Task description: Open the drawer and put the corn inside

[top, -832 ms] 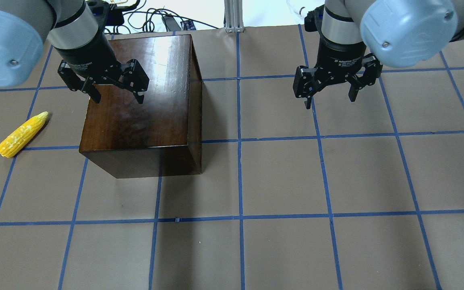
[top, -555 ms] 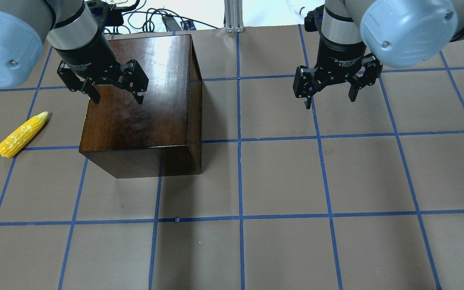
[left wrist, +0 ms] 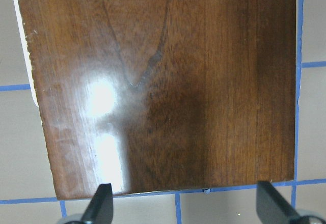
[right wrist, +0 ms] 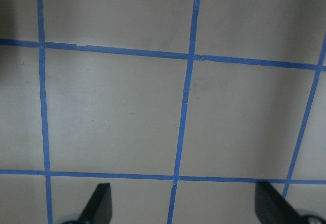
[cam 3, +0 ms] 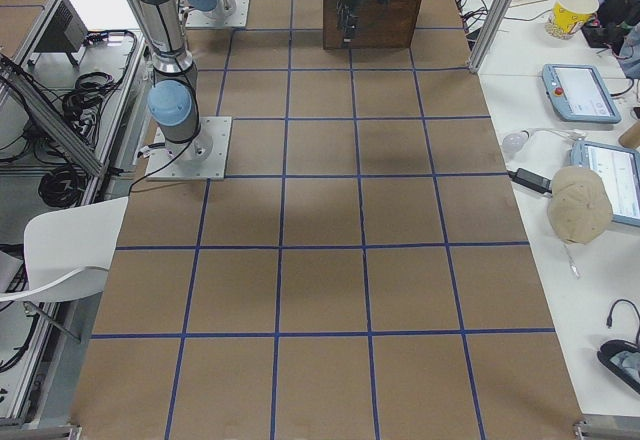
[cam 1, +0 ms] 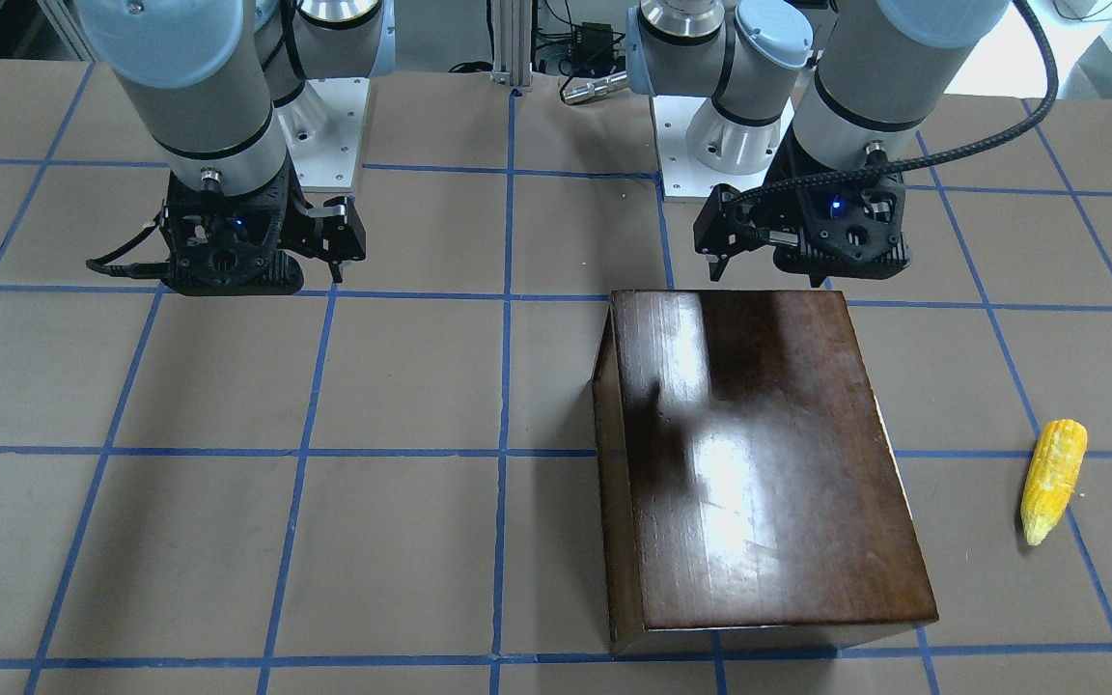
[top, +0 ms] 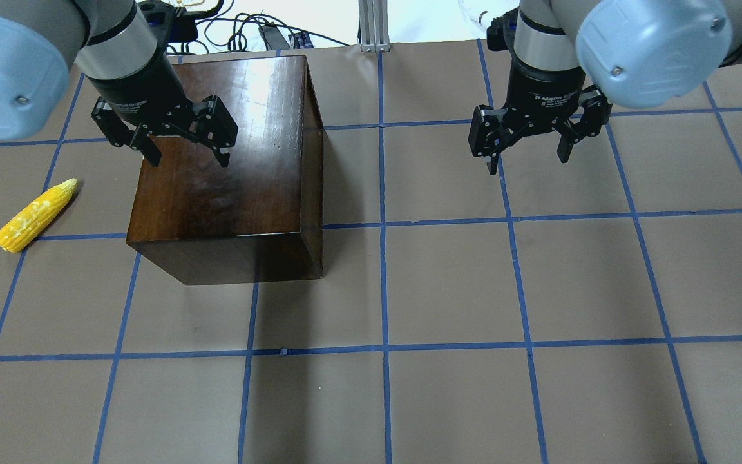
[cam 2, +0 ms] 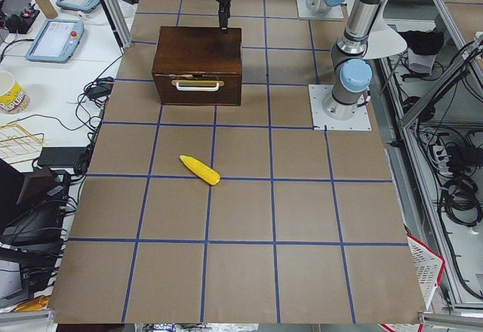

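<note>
Only the exterior left view shows the drawer (cam 2: pixel 198 90). Its dark front panel, with a pale handle (cam 2: pixel 198 84), sits flush in the face of the box (top: pixel 229 161) that is turned toward the robot's left, so the drawer is shut. The overhead and front-facing views show just the box's glossy top and plain dark sides. The corn (top: pixel 36 216) lies flat on the brown table (top: pixel 448 283) to the left of the box, on the handle side and well apart from it. It lies at a slant across a blue tape line, with its thin tip pointing away from the robot and toward the box. The left gripper (top: pixel 188 158) hangs above the top of the box with its fingers pointing down. In its wrist view the shiny wood fills the picture, and the two fingertips (left wrist: pixel 102 203) stand far apart at the bottom corners, with nothing between them and touching nothing. The right gripper (top: pixel 528 162) hangs over bare table well to the right of the box. Its wrist view shows only paper and tape lines, and its fingertips (right wrist: pixel 99 203) are likewise spread wide and empty. The exterior right view shows only the right gripper, small and far off, seen against the box.
</note>
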Controlling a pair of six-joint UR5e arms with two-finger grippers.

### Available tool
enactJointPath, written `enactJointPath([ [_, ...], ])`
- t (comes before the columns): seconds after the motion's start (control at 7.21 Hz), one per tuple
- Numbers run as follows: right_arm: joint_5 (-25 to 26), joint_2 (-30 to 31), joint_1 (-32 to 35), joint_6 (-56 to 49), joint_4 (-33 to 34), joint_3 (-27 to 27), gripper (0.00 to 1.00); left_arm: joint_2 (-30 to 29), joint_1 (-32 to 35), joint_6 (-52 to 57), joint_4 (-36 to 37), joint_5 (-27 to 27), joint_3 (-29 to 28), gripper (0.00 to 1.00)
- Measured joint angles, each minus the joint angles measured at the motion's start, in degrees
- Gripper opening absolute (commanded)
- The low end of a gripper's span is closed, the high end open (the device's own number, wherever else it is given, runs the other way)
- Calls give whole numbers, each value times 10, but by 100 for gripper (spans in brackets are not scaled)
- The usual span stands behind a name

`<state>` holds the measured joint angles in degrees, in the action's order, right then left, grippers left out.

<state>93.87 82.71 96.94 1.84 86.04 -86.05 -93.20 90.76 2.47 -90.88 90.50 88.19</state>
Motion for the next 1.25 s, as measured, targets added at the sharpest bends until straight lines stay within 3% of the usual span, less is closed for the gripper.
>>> enactJointPath([
  [1.25,0,0,0,0,0,0,100,3,-11,1,-2,-3,1,100],
])
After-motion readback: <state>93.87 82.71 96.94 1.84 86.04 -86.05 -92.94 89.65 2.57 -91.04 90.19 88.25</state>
